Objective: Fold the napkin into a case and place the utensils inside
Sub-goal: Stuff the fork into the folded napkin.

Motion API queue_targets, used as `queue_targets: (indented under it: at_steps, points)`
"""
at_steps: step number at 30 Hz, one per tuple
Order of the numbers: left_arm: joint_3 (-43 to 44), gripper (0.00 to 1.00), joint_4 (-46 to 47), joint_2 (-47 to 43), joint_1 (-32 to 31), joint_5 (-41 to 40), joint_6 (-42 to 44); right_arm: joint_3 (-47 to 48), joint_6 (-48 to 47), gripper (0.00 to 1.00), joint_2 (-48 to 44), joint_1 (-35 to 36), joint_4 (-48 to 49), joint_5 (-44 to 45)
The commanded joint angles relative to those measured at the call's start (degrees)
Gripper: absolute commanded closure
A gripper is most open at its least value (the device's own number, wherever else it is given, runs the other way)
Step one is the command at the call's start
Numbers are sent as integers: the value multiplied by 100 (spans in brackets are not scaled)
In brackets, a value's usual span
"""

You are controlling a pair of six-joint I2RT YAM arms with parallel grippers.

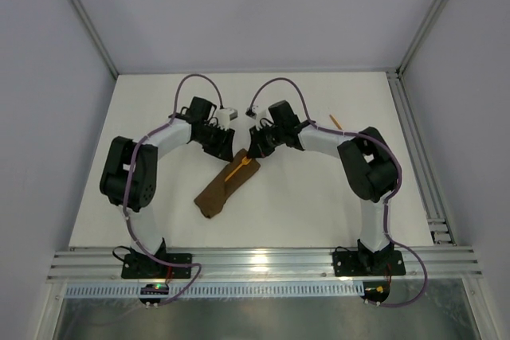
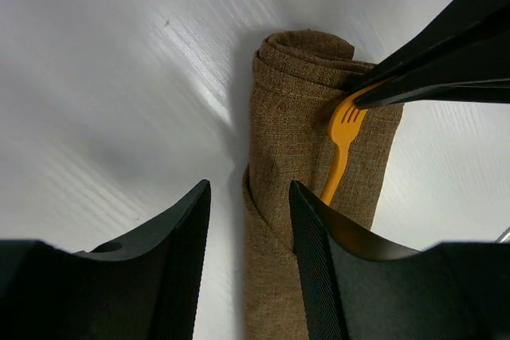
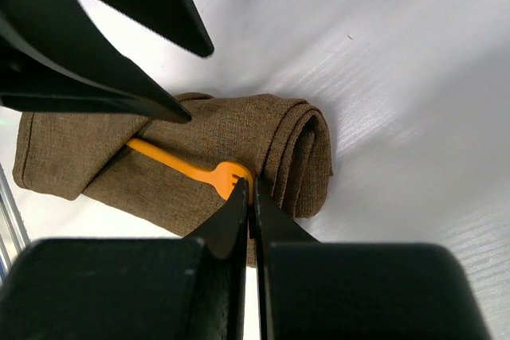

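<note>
The dark brown napkin lies folded as a narrow layered case (image 1: pixel 217 193) slanting across the table middle; it also shows in the left wrist view (image 2: pixel 303 77) and the right wrist view (image 3: pixel 239 125). An orange fork (image 1: pixel 237 168) lies on its upper end. My right gripper (image 1: pixel 253 155) is shut on the fork's tined head (image 3: pixel 231 174). My left gripper (image 2: pixel 249 197) is open and straddles the case's edge, its right finger (image 2: pixel 335 276) over the cloth and hiding the fork's handle end. A second orange utensil (image 1: pixel 335 121) lies on the table at the far right.
The white table (image 1: pixel 319 212) is bordered by an aluminium rail along the front (image 1: pixel 263 260) and another down the right side (image 1: pixel 414 141). Both arms meet over the case's upper end, their fingers close together.
</note>
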Motion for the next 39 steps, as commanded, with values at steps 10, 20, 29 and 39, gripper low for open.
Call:
queue_targets:
  at_steps: [10, 20, 29, 39]
  points:
    - [12, 73, -25, 445, -92, 300, 37, -131, 237, 97, 171, 196, 849, 264]
    - [30, 99, 115, 367, -92, 484, -86, -175, 228, 97, 233, 495, 1006, 440]
    - [-23, 100, 212, 349, -83, 431, -183, -184, 492, 97, 452, 653, 1200, 458]
    - [-137, 100, 248, 208, -83, 343, -95, -246, 589, 74, 374, 689, 1113, 633]
